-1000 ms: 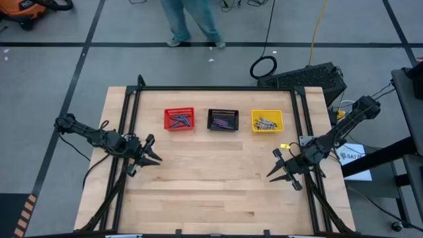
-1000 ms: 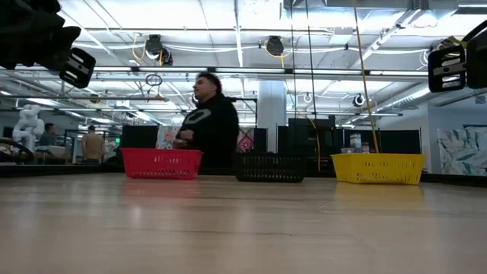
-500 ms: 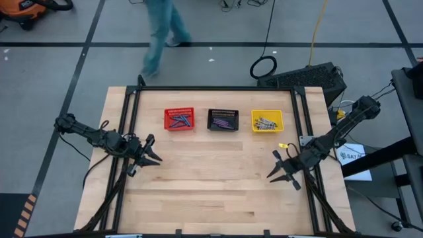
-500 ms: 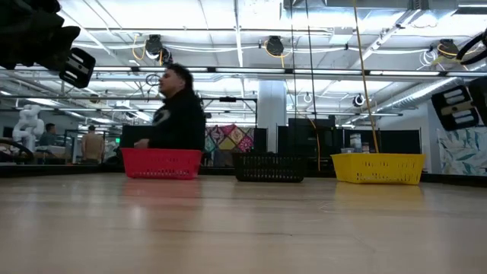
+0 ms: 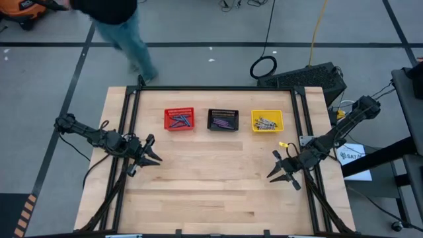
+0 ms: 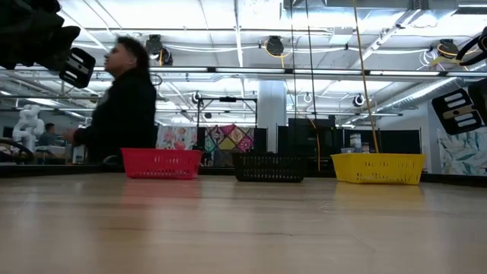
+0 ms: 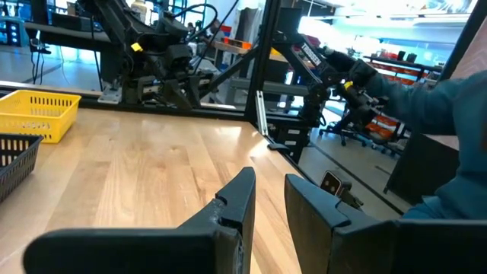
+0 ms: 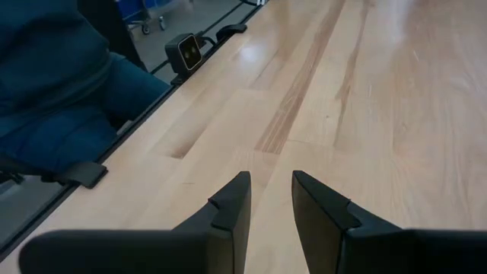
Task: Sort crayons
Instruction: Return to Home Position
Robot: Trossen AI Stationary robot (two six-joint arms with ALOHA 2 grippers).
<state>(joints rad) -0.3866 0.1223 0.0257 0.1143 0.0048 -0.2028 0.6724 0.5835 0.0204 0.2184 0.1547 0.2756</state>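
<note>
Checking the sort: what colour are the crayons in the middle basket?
Purple crayons, in the black basket; clearest in the high view.

Table [image 5: 211, 198]: light wood planks, smooth, faint satin sheen. Red basket [image 6: 161, 163], black basket [image 6: 269, 167], yellow basket [image 6: 378, 168]: plastic lattice, slightly glossy. Frame rail [image 5: 211, 88] at the table edge: black metal, matt. Left gripper [image 7: 266, 186]: dark matt plastic.

— How do your arms look?
— My left arm [image 5: 92, 134] and right arm [image 5: 337, 132] are dark and thin, with black cables [image 5: 104, 125]. My left gripper [image 5: 153, 151] and right gripper [image 5: 276, 173] each have two dark, flat, pointed fingers [image 7: 236, 202].
</note>
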